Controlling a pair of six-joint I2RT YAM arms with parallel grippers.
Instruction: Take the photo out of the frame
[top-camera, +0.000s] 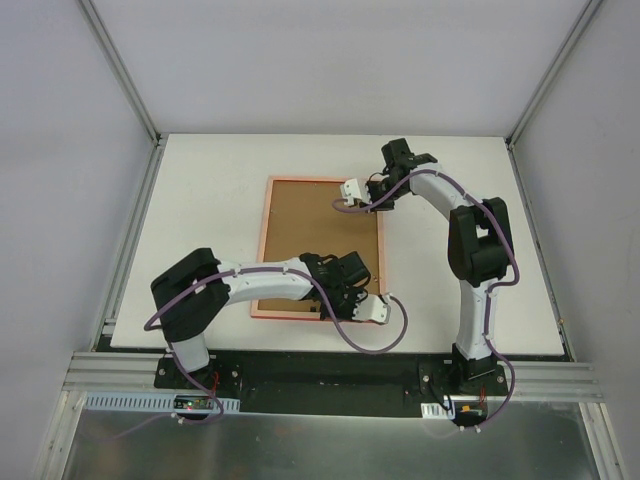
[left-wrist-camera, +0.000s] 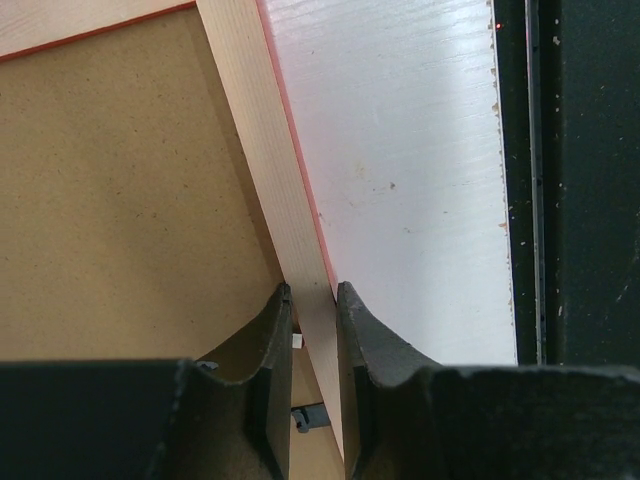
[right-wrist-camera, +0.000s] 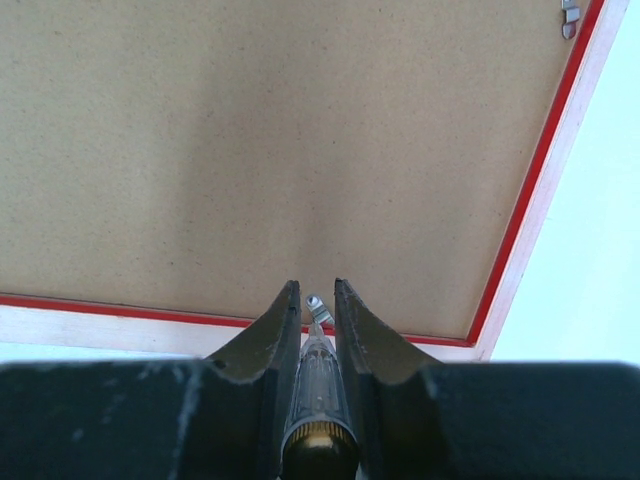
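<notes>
Wrist views: the left pincer (left-wrist-camera: 315, 300) pinches the face-down frame (left-wrist-camera: 265, 150) by the rail between its jaws, the right pincer (right-wrist-camera: 317, 292) clamps a thin tool (right-wrist-camera: 315, 380) over the backing (right-wrist-camera: 250, 130) just ahead, so the photo is apparently not yet out.

Frame (top-camera: 261, 250) pale pink, red edge; backing board (top-camera: 320, 225) brown.

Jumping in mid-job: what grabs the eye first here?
The frame lies back up on the white table, brown backing board filling it. The left claw clamps one frame rail near the near right corner. The right claw, by the far right corner, pinches a slim metal-tipped tool at the board's edge.
</notes>
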